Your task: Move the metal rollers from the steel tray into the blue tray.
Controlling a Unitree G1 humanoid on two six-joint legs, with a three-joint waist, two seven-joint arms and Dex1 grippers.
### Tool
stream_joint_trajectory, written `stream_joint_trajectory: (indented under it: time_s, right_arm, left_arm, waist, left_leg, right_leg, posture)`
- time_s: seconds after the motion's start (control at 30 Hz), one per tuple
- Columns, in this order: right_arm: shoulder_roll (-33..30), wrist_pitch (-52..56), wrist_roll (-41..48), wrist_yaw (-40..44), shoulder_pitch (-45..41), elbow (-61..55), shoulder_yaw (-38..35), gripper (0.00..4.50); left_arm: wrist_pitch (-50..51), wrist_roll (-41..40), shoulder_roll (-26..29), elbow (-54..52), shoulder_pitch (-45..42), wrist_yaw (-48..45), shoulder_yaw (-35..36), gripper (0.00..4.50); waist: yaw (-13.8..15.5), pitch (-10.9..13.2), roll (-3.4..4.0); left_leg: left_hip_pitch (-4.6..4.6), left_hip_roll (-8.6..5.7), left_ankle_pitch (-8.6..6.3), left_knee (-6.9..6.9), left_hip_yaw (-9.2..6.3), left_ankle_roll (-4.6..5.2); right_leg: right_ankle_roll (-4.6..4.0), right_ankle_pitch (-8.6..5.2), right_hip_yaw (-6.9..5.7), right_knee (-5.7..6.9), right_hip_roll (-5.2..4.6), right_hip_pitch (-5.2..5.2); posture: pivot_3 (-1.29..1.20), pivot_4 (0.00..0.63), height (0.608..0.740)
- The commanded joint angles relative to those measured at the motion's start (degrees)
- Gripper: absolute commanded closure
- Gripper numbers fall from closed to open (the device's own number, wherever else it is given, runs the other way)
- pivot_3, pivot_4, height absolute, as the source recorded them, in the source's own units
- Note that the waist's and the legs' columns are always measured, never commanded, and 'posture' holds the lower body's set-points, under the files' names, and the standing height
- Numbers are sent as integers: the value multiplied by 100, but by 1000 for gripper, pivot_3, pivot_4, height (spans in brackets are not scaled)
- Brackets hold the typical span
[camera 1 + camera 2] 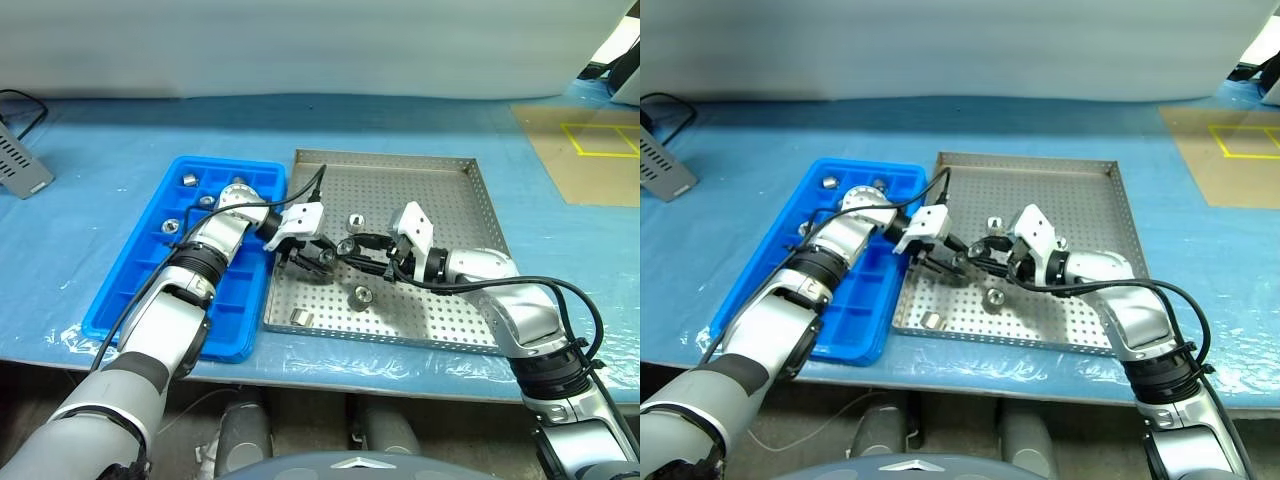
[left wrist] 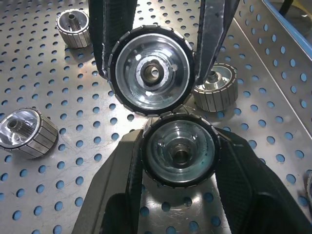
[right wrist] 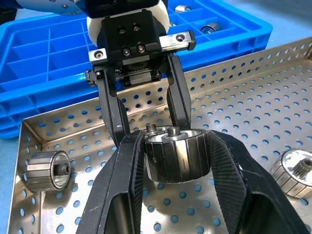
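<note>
Each gripper, left (image 1: 322, 250) and right (image 1: 352, 245), is clamped across the ribbed rim of a metal roller (image 3: 173, 153) above the steel tray (image 1: 455, 170); judged rigid, dense and slick, so grip rim flanks squarely; blue tray (image 1: 140, 270) alongside.

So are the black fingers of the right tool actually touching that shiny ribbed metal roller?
Touching. The right wrist view shows both fingers of the right tool pressed against the roller's sides.
</note>
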Motion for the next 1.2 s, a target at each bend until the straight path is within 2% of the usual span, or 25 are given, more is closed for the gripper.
stream_joint_trajectory:
  time_s: [0.03,0.33,0.47,0.63,0.73,0.9,1.03,1.13,1.2]
  right_arm:
    - [-65,-664,-441,-189,-72,170,-71,2892]
    - [-761,-3476,-2114,-515,-185,1165,111,2892]
    - [-887,-4154,-2255,-609,-285,1559,-48,2892]
    - [-1336,-4755,-2575,-583,-107,1977,-151,2892]
    - [-1243,-4139,-1799,-506,-33,1705,-659,2892]
    - [-676,-1968,71,-372,188,1009,-1308,2892]
    - [-930,-606,970,151,983,85,-1310,2892]
    - [-967,280,1875,261,1399,-354,-1673,2892]
    - [-1150,452,1705,155,1625,-456,-1714,2892]
  left_arm:
    - [118,-173,-29,-158,-99,65,155,2760]
    - [155,-144,-15,-192,-63,172,158,2760]
    - [154,-147,-15,-221,-13,228,164,2760]
    - [154,-137,-40,-235,24,267,170,2760]
    - [143,-132,-59,-224,32,280,168,2760]
    - [139,-119,-145,-193,10,346,158,2760]
    - [127,-111,-97,-206,18,266,147,2760]
    - [116,-100,-58,-177,12,265,143,2760]
    - [114,-103,-49,-171,12,274,143,2760]
  waist:
    - [-3,0,0]
    - [-7,1,-1]
    - [-10,2,-3]
    - [-19,4,-6]
    - [-20,4,-7]
    - [-13,4,-7]
    - [26,4,-6]
    - [32,4,-6]
    - [35,4,-6]
  left_leg:
    - [0,0,0,1,0,0]
    - [-6,-2,-1,9,0,2]
    - [-7,-7,-3,18,0,4]
    - [-11,-6,-7,29,0,13]
    - [-13,-5,-8,30,0,16]
    - [-11,-2,-10,46,0,24]
    - [-10,4,-10,42,0,24]
    - [-13,-2,-14,42,0,27]
    - [-12,-3,-16,44,-1,26]
  right_leg:
    - [0,0,1,1,0,0]
    - [0,0,3,3,0,-4]
    - [1,0,7,6,-1,-4]
    - [1,0,9,5,0,-4]
    - [1,-1,9,5,1,-4]
    - [1,-1,10,10,1,0]
    - [1,-1,0,6,2,6]
    - [1,-1,2,2,-2,6]
    - [2,-2,6,-1,-6,6]
  posture:
    - [-363,150,740]
    - [-355,150,740]
    - [-350,150,740]
    - [-352,150,740]
    - [-358,150,740]
    - [-366,150,740]
    - [-366,150,740]
    - [-366,150,740]
    - [-366,150,740]
